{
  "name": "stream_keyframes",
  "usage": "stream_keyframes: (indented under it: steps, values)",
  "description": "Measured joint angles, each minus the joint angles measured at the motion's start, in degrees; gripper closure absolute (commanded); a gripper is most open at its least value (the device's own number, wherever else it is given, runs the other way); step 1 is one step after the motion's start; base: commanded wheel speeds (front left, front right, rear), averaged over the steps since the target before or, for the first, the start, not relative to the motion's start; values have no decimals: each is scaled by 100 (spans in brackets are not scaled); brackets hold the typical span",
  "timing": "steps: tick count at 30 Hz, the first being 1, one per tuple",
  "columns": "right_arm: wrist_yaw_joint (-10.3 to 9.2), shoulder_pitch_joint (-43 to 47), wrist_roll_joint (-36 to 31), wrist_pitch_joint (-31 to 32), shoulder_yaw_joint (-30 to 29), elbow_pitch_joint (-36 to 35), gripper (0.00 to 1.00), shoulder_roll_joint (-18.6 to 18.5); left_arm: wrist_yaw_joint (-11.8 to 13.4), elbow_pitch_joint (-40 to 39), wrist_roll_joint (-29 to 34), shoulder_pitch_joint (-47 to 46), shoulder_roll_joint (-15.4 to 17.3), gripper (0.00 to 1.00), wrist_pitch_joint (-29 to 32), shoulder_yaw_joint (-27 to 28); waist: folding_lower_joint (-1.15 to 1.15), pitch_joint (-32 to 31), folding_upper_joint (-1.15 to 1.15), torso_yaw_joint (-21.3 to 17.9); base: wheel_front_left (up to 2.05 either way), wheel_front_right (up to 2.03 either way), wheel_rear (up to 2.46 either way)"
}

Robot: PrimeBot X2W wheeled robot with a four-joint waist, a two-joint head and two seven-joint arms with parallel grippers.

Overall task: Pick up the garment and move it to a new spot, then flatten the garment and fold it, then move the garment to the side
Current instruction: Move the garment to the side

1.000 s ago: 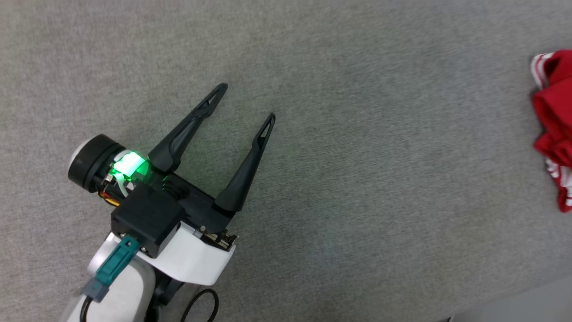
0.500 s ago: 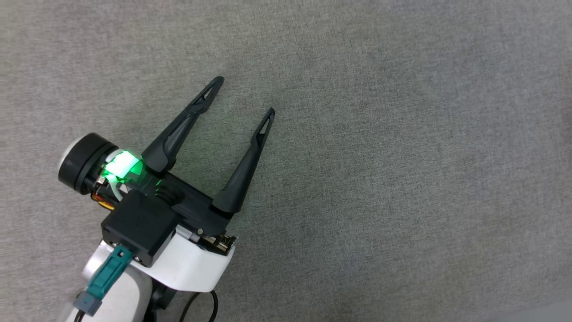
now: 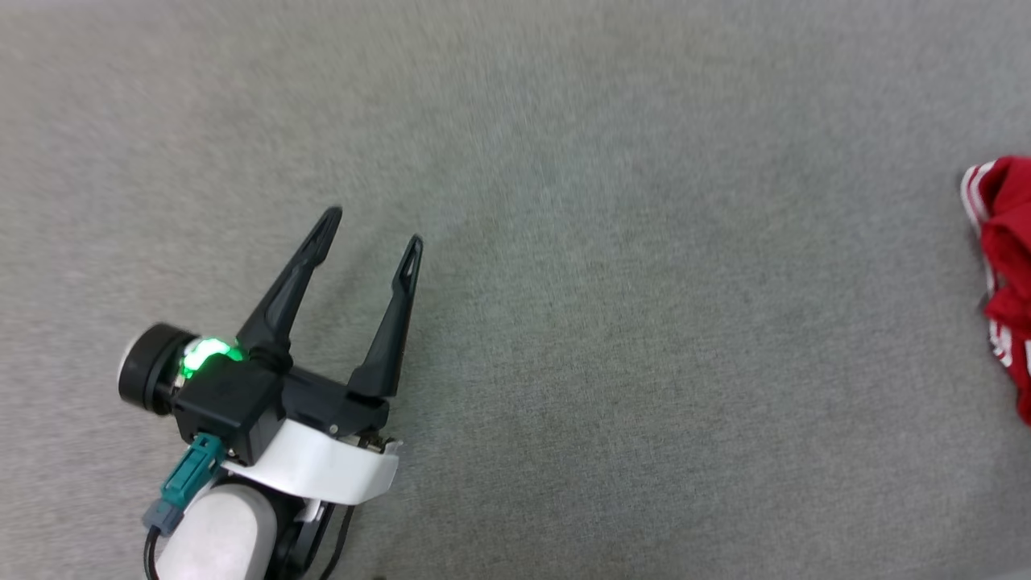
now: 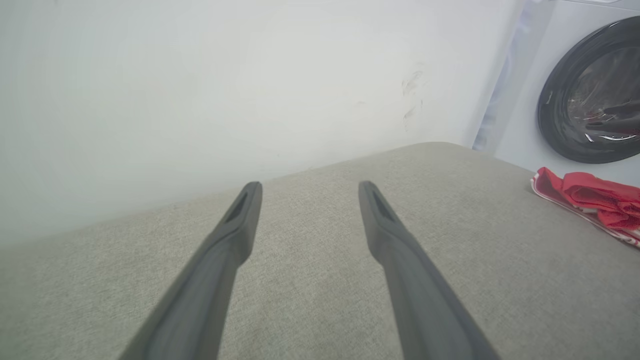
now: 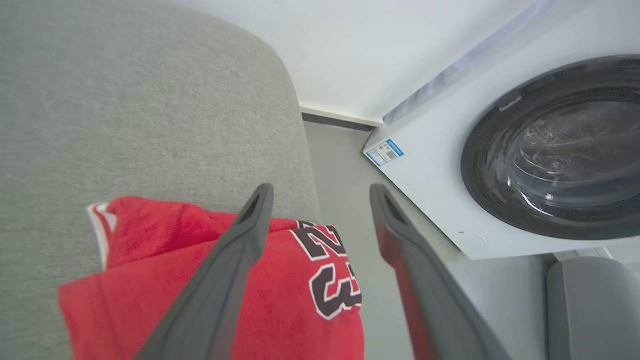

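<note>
The left gripper [image 3: 373,227] is held low at the left, its long dark fingers spread and empty above the grey woven cushion surface [image 3: 644,322]. At the far right rim, the red jersey garment [image 3: 1007,242], trimmed in red-and-white stripes, lies crumpled. The right gripper [image 5: 321,189] is poised over it, fingers parted, nothing clasped. The cloth is judged light and limp; a raised fold would best be pinched.
</note>
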Motion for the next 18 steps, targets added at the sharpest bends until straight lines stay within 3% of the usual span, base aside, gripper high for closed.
stream_keyframes:
  steps: [7,10,18]
  values:
    - [-1,617,409,9,282,-1429,0,410,252,408,-171,398,-63,0,-156,207,-1,-707,0,136,0,0,0]
    - [0,1110,736,78,304,-2412,0,780,389,525,-298,636,-100,0,-175,323,-1,-1110,0,261,0,0,0]
    - [-1,2368,1201,-118,179,-3618,0,1452,437,766,-465,926,-197,0,-279,357,-1,-1597,0,561,0,0,0]
